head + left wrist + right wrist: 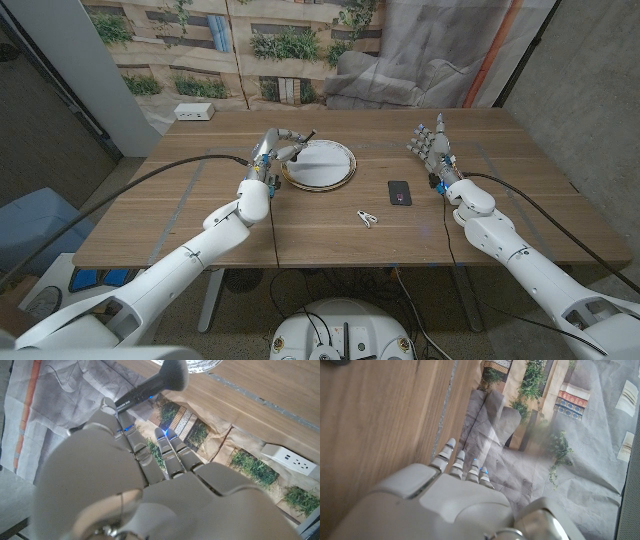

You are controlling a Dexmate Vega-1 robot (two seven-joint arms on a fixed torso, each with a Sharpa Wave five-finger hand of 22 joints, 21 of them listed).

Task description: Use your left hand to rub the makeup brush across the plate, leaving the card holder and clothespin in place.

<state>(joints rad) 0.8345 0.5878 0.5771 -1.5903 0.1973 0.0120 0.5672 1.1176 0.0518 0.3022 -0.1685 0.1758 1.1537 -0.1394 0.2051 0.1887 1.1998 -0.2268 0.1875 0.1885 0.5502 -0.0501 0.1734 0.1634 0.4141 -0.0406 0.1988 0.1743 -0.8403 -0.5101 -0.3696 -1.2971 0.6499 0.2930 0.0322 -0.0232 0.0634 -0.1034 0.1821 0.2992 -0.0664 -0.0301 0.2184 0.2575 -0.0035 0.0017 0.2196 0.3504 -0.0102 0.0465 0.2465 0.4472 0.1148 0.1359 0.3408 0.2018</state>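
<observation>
A white plate (330, 170) with a dark rim sits at the middle of the wooden table. My left hand (270, 157) is at the plate's left edge and grips the black makeup brush (302, 139), whose end reaches over the plate's far-left rim. In the left wrist view the brush (150, 389) sticks out past my fingers (170, 452), its bristle head close to the plate (200, 365). The black card holder (399, 192) lies right of the plate, and the clothespin (367, 217) lies nearer to me. My right hand (432, 148) stands open, fingers forward, right of the card holder.
A white power strip (193, 112) lies at the table's far left corner, also seen in the left wrist view (292, 460). A printed backdrop and grey cloth (420, 60) hang behind the table. Bare wood (370, 420) stretches beside my right hand (465, 500).
</observation>
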